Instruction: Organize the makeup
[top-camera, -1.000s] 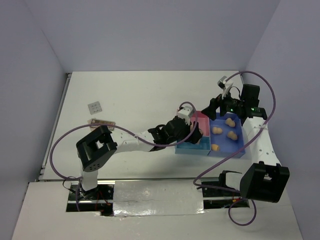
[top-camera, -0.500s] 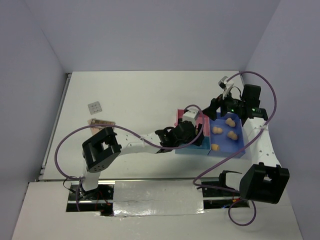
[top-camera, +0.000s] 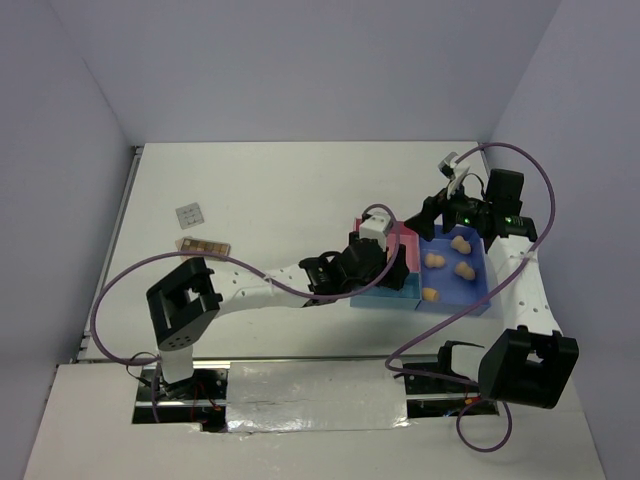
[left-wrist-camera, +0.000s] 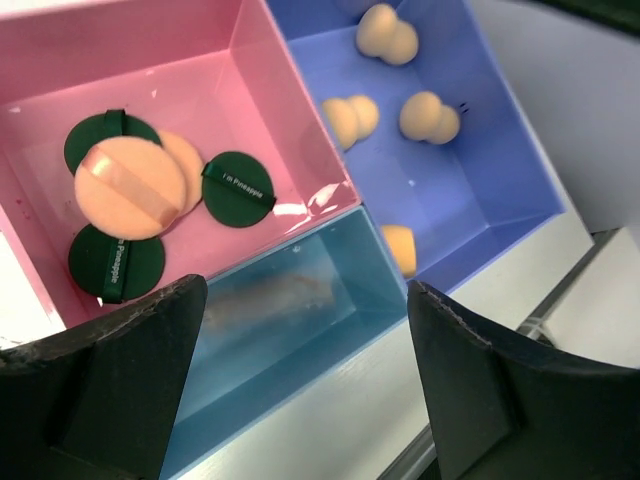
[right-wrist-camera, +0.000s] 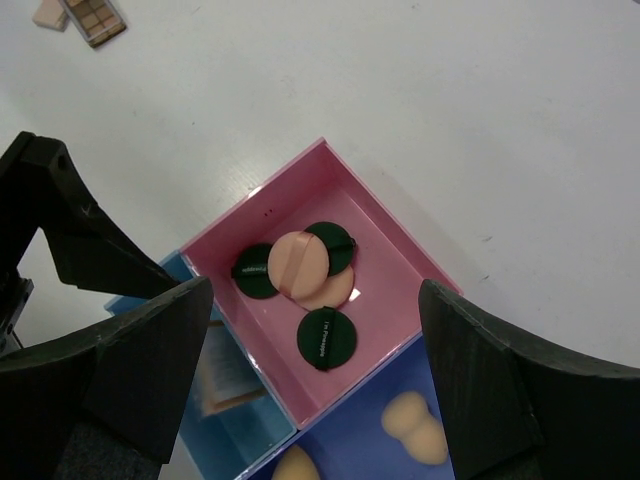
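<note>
My left gripper hangs open over the tray's light blue compartment, nothing between its fingers. A palette lies blurred on that compartment's floor. The pink compartment holds dark green discs and peach pads. Several peach sponges lie in the darker blue compartment. My right gripper is open and empty, high above the pink compartment. Two more palettes lie on the table at the far left.
The tray sits right of centre on the white table. In the right wrist view the left arm's black finger stands over the tray's left side. Purple cables loop beside both arms. Grey walls enclose the table.
The left jaws have opened a little wider. The left arm dipped toward the tray and has drawn back, its elbow swinging left. The right arm has not moved.
</note>
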